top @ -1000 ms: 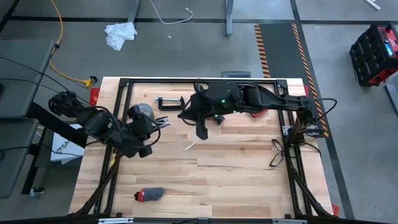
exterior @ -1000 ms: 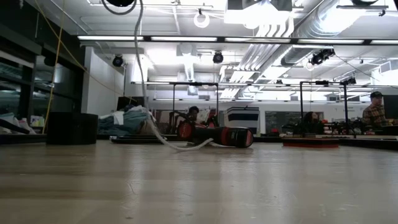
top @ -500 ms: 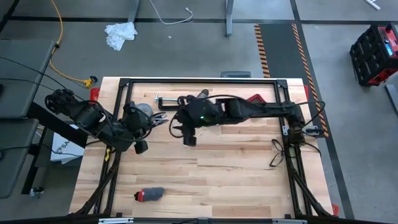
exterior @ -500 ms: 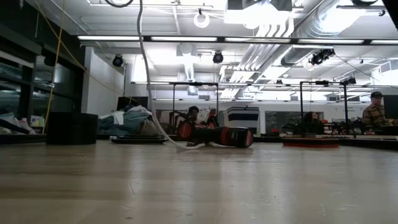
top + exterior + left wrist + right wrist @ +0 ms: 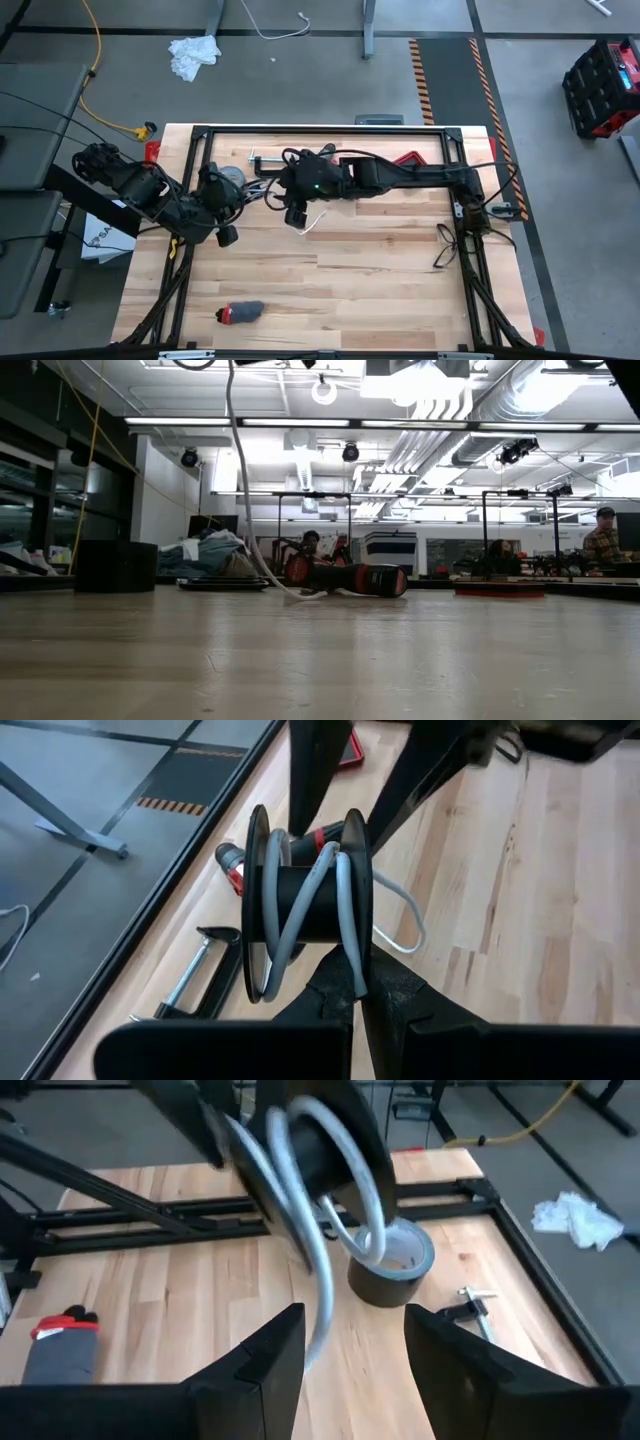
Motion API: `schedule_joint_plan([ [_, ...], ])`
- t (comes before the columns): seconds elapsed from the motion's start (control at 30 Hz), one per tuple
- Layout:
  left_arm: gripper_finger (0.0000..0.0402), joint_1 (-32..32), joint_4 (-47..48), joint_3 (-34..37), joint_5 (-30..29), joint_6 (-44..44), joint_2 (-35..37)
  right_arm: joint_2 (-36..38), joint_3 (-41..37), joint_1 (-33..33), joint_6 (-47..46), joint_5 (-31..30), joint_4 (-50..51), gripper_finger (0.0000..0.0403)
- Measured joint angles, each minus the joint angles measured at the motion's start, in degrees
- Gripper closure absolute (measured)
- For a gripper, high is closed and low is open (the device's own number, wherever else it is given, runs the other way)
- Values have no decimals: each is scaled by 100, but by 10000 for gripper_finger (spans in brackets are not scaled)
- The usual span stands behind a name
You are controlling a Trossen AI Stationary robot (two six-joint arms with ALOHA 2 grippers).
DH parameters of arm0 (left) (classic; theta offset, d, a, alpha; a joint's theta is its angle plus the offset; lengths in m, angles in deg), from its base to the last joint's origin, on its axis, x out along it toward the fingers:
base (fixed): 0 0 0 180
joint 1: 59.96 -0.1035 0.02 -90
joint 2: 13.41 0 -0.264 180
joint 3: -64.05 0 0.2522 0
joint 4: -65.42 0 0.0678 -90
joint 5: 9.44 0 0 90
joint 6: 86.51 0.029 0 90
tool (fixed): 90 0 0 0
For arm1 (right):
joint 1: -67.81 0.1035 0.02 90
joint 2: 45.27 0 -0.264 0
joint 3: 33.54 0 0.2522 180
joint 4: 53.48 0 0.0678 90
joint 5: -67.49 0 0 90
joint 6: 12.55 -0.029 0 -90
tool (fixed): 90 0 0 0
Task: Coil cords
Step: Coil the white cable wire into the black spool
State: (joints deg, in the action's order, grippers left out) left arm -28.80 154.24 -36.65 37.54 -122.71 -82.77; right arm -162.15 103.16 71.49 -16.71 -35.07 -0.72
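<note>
A white cord (image 5: 335,895) is partly wound on a black spool (image 5: 310,900) with two round discs. My left gripper (image 5: 358,988) is shut on the spool and holds it above the table's left half (image 5: 218,203). From the spool (image 5: 320,1140) the cord hangs down (image 5: 234,450) to the table. Its free end (image 5: 310,223) lies on the wood. My right gripper (image 5: 355,1355) stands open just right of the spool (image 5: 293,214), with the hanging cord (image 5: 318,1315) in front of the gap between its fingers. My left gripper pinches the rim of one spool disc (image 5: 357,955) between its two fingers. The spool is lifted clear of the table with its axle about level. My right gripper is close to the hanging cord; whether a finger touches it, I cannot tell.
A dark tape roll (image 5: 390,1270) lies on the table beside the spool (image 5: 232,176), with a metal clamp (image 5: 262,160) near the far edge. A grey and red object (image 5: 240,312) lies near the front left. Black frame rails (image 5: 320,130) border the table.
My right gripper has moved toward the table's left edge, up to the spool. My left gripper has kept the spool about where it was. The cord's loose stretch on the table has grown shorter.
</note>
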Motion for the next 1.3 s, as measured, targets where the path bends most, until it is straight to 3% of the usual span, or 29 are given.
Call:
schedule_joint_plan([
  [0.27, 401, 0, -41, -4, -71, -3, 1, -121, 0, 2, -187, -94, -75, 257],
  [0.33, 401, 0, -41, -4, -71, -7, 0, -142, 0, 0, -198, -105, -80, 287],
  [0.43, 401, 0, -41, -4, -74, -8, 0, -127, 0, -5, -138, -104, -150, 367],
  [0.5, 401, 0, -36, -4, -76, -2, 2, -96, 0, 20, -59, -164, -190, 390],
  [0.9, 401, 2, 424, -4, -82, -320, 0, 501, -4, 119, 3, -695, 588, 401],
  [1.3, 401, 2, 992, -4, -224, -727, 0, 950, -2, 127, -211, -738, 587, 402],
])
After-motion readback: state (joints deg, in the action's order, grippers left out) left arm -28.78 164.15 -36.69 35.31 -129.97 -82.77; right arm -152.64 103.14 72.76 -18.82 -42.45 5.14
